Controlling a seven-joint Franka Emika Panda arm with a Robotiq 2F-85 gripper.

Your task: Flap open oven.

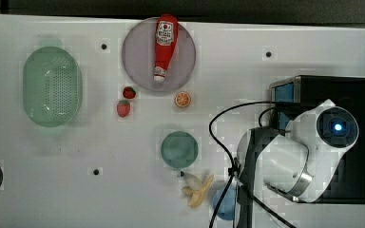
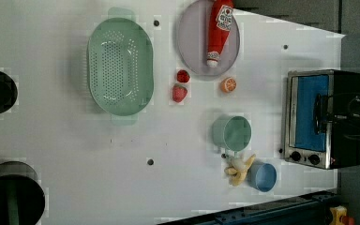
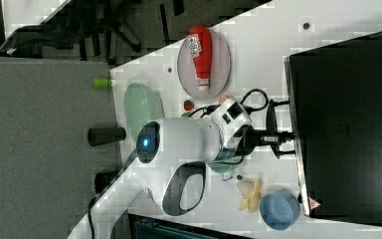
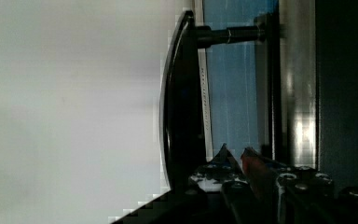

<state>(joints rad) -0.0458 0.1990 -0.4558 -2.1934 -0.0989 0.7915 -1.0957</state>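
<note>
The oven (image 2: 321, 119) sits at the counter's (image 2: 75, 154) right end in the left view, door shut. The claw (image 3: 284, 141) is at its handle (image 4: 179, 102), fingers narrow. The arm (image 1: 290, 152) hides the grip, so I cannot tell if it holds.

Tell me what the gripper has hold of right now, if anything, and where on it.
Perhaps the oven's handle, but I cannot tell if it holds. The gripper is at the oven door, nearly shut, with its fingertips at the bar handle.

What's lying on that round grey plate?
A red ketchup bottle lies on the plate, cap toward the orange slice. The plate beneath the bottle is mostly bare.
</note>
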